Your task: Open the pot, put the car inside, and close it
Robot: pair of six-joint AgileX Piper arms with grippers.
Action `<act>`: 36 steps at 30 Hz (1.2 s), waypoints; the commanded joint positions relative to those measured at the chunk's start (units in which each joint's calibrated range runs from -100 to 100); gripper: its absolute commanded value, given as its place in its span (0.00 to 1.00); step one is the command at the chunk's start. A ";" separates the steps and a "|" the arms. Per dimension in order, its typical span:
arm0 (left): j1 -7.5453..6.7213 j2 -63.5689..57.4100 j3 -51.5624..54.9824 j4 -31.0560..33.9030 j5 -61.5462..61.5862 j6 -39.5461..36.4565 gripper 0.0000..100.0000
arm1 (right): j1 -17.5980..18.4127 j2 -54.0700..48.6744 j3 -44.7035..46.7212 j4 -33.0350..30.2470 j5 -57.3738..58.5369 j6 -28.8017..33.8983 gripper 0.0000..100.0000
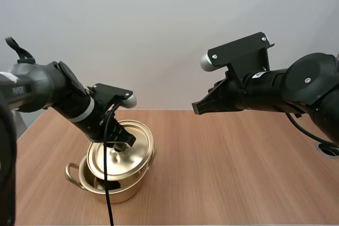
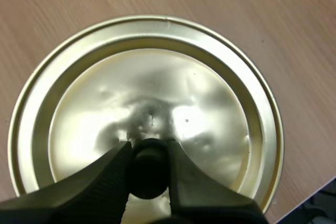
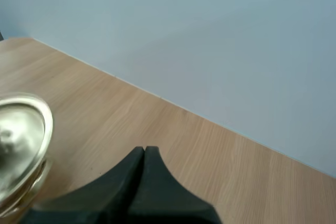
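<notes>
On the desk, left part: gold pot [image 1: 126,194] stands upright on the wooden desk [image 1: 238,173], a loop handle [image 1: 71,174] at its left side.
Over the pot's mouth: gold lid [image 1: 136,154] is tilted, its far right edge higher than its near left edge; the low edge may rest on the pot's rim, though contact cannot be made out from the high view.
Lid, from the left wrist: round, with a raised ring and a shiny centre [image 2: 157,93]; a black knob [image 2: 148,177] sits at its middle, and bare desk shows around it.
Left tool [image 1: 121,140]: closed to a narrow gap on the knob, one black finger [image 2: 113,174] on each side of it, ribbed faces pressing it [image 2: 148,148].
Left arm: reaches from the left edge down and to the right to the lid.
Right tool [image 1: 195,108]: fingers lie together as one dark wedge [image 3: 144,153], with nothing between them.
Right tool, position: raised above the desk, well apart from the pot, tips pointing left toward it; the lid [image 3: 21,135] shows off to one side past its tips.
</notes>
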 commanded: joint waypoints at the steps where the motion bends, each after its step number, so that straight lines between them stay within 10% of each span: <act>1: -0.04 -1.02 -2.60 1.94 2.34 -1.28 0.00 | -0.02 -0.01 0.02 0.11 -0.60 0.02 0.00; 31: -0.04 5.75 1.89 6.28 5.34 -2.00 0.00 | -0.02 -0.01 0.02 0.11 -0.60 0.02 0.00; 36: -0.04 5.75 1.89 5.20 3.12 -2.00 0.44 | -0.02 -0.01 0.02 -0.78 -0.60 0.02 0.00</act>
